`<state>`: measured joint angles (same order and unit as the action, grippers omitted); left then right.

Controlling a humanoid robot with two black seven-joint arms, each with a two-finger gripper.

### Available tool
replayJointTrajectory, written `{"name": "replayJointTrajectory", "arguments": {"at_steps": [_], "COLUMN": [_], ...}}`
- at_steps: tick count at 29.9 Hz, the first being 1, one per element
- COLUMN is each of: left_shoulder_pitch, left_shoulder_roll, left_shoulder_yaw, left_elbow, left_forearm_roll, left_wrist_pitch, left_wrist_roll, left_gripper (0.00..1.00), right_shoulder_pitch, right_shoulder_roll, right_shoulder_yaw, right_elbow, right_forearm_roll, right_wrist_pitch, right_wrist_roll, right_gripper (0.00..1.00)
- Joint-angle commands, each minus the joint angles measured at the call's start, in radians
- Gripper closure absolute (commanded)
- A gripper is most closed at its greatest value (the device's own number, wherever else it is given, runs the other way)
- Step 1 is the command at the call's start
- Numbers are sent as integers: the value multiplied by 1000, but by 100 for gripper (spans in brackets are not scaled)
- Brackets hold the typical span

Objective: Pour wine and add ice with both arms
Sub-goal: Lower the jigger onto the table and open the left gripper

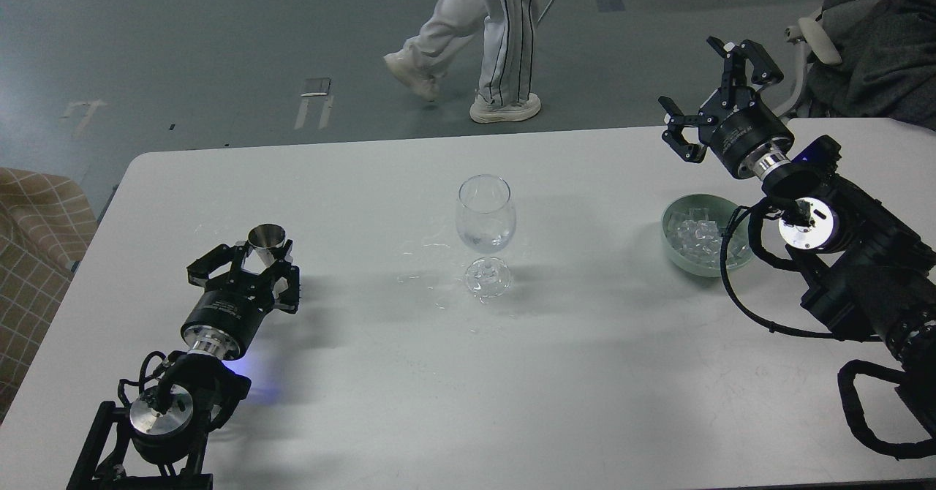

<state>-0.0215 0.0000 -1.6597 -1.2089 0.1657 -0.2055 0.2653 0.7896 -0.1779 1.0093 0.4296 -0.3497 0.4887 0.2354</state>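
A clear wine glass (485, 212) stands upright at the table's middle, with a little clear wine (488, 240) in the bottom of its bowl. My left gripper (252, 259) lies low over the table at the left, shut around the lower part of a small metal measuring cup (265, 236), whose mouth faces up. A pale green bowl (676, 252) at the right holds a pile of clear ice cubes (698, 232). My right gripper (708, 91) is open and empty, raised beyond the bowl near the table's far edge.
Small drops or splashes of liquid (439, 303) lie on the white table (585, 373) left of the glass foot. A person (490, 44) walks on the floor behind the table. A grey chair (870, 44) stands at the back right, and a checked seat (36, 219) at the left.
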Motion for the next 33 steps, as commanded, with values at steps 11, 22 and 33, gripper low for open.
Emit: {"name": "replayJointTrajectory", "arguments": {"at_steps": [11, 22, 33], "left_shoulder_pitch": [-3, -6, 0], "left_shoulder_roll": [0, 0, 0], "left_shoulder_yaw": [0, 0, 0], "left_elbow": [0, 0, 0], "left_forearm_roll": [2, 3, 12], "left_wrist_pitch": [1, 0, -2], "left_wrist_roll": [0, 0, 2], "left_gripper": [47, 38, 18], "right_shoulder_pitch": [-1, -1, -3], "right_shoulder_roll": [-3, -3, -3], "right_shoulder_yaw": [2, 2, 2], "right_elbow": [0, 0, 0], "right_forearm_roll": [0, 0, 0], "right_wrist_pitch": [0, 0, 0], "right_wrist_roll": [-1, 1, 1], "right_gripper": [0, 0, 0]}}
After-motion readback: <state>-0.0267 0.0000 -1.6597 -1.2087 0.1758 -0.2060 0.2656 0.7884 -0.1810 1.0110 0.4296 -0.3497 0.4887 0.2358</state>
